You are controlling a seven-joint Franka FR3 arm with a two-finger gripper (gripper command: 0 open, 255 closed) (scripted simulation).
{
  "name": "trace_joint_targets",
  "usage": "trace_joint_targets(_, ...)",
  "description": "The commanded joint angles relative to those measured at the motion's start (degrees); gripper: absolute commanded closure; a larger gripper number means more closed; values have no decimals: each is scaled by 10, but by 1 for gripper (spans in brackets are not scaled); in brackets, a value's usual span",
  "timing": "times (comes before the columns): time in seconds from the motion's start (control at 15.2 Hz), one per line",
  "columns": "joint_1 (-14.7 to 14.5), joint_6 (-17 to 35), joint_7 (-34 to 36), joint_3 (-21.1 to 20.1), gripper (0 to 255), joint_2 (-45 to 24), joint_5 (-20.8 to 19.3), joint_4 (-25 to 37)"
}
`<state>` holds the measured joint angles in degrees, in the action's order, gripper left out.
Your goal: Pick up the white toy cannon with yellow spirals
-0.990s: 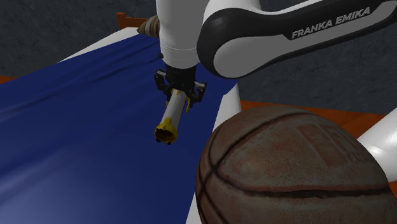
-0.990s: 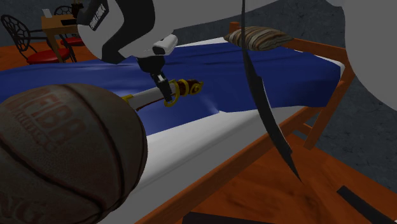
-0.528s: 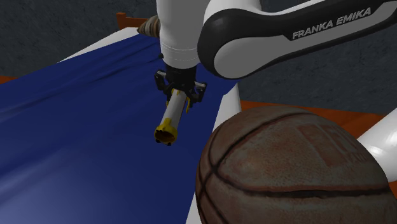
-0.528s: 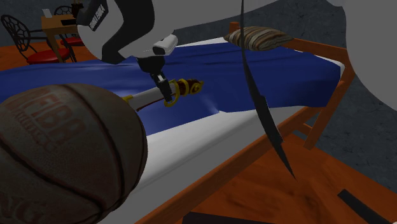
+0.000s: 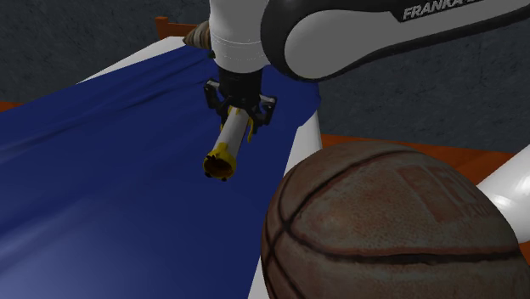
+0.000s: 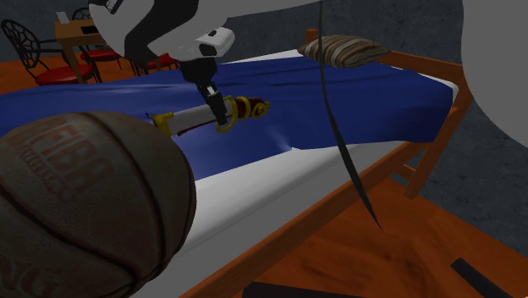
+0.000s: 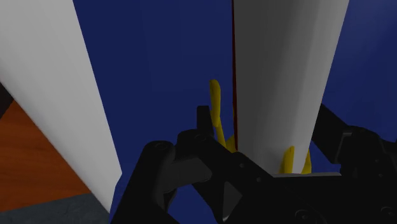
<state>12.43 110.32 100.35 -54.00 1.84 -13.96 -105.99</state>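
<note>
- While the black gripper [image 5: 240,109] hangs under the white arm, its two fingers are pinched on the toy cannon [image 5: 228,144], clasping it near the rear of the barrel.
- From the grip, the white barrel slants down and away, ending in a yellow-rimmed muzzle lower than the fingers.
- Seen in the second exterior view, the gripper [image 6: 222,114] has the toy cannon [image 6: 190,119] crosswise: the long barrel runs out to one side, and a short dark-red and yellow tail end sticks out on the other.
- Looking along the gripper [image 7: 264,127], the toy cannon [image 7: 286,76] runs straight out from between the fingers [image 7: 203,124], with yellow curls close by them.
- Beneath the gripper spreads the blue bed cover [image 5: 102,170].
- A worn brown basketball [image 5: 391,229] sits well apart from the gripper, close to the camera.
- Far beyond the gripper, a striped pillow [image 6: 343,48] lies on the bed.
</note>
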Motion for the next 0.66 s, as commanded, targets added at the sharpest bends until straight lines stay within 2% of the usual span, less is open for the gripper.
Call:
trace_joint_targets(0.0, 1, -14, -6, 1, 255, 2, 3, 14)
trace_joint_targets(0.46, 0, -67, -16, 0, 255, -1, 4, 70)
trace_joint_targets(0.59, 0, -68, -17, 0, 255, -1, 4, 71)
